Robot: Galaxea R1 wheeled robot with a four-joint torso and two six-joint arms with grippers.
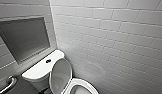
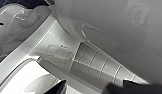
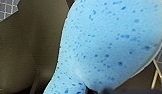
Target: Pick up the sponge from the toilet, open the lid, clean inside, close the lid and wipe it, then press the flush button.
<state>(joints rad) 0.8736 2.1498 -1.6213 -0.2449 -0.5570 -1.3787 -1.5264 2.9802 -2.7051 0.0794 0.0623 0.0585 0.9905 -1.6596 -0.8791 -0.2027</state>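
White toilet (image 1: 37, 71): tank at left, flush button (image 1: 48, 60) on top.
Lid (image 1: 60, 75): upright against tank; opening done.
Remaining: probably cleaning inside, closing, wiping, flushing.
Left gripper (image 2: 93, 90): spread, empty, close beside glossy white ceramic.
Right gripper (image 3: 97, 91): clamped on blue sponge (image 3: 109, 42); pickup done.

Glossy white ceramic toilet (image 1: 39, 69), porous blue foam sponge (image 3: 109, 45), smooth glazed wall tiles (image 1: 117, 37).

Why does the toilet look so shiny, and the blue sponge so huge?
Left wrist view: the glossy toilet reflects the wall tiles; right wrist view: the sponge is right up by the camera, looming large; head view: soft even light on the lid, no hard shadows.
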